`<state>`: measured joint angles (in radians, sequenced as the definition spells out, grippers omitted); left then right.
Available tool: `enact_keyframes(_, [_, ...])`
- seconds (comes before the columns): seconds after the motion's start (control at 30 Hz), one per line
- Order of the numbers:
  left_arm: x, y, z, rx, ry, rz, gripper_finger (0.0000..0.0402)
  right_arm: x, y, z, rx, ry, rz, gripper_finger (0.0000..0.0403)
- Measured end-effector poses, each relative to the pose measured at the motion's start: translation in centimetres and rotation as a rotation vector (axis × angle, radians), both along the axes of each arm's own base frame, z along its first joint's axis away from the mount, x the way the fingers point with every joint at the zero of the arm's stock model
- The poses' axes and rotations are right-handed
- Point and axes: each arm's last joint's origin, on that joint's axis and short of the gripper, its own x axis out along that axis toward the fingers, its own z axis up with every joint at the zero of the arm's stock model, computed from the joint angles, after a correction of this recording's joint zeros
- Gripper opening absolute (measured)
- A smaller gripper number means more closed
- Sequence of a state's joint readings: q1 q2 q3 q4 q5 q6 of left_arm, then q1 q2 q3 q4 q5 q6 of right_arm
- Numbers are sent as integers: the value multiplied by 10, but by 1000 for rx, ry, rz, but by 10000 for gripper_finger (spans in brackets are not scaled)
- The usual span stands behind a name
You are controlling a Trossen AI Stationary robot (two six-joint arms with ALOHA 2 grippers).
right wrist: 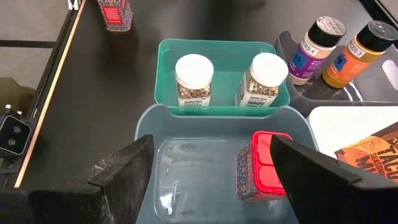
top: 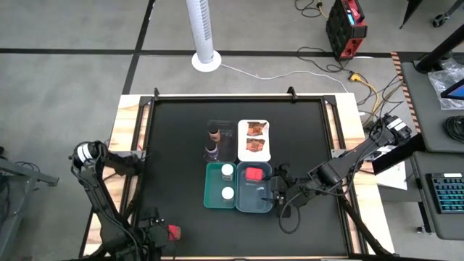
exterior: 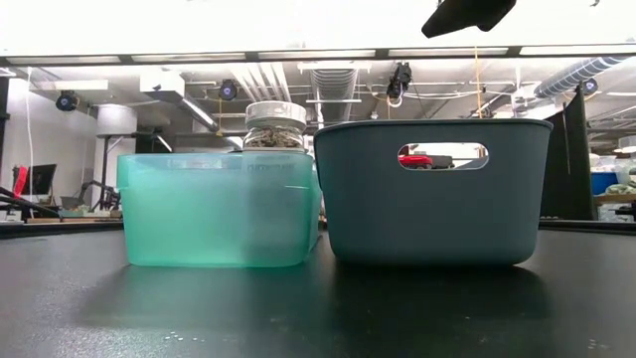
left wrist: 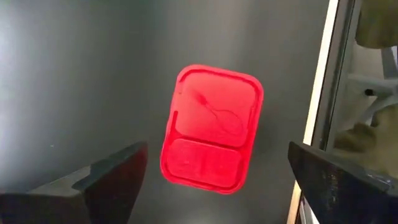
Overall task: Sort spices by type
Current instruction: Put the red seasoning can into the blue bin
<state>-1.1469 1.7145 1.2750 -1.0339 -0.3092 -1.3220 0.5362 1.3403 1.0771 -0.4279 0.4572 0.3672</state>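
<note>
Left gripper spread wide above the stray red box — poised to grab. Right gripper wide over grey-blue tray — empty.

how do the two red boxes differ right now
One red box stands inside the grey-blue tray; the other red box sits on the bare black table near the left gripper, outside any tray. The right gripper hovers open over the first. Both have red lids.
</note>
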Motion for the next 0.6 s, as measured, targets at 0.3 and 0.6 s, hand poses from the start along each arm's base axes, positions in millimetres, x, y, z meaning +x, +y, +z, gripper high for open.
enact_keyframes(0.3, [-3, 6, -21, 9, 9, -1, 368, 1, 1, 1, 7, -14, 0, 316])
enact_keyframes(0.6, [-2, 6, -27, -7, 3, 1, 256, 1, 1, 1, 6, -14, 1, 312])
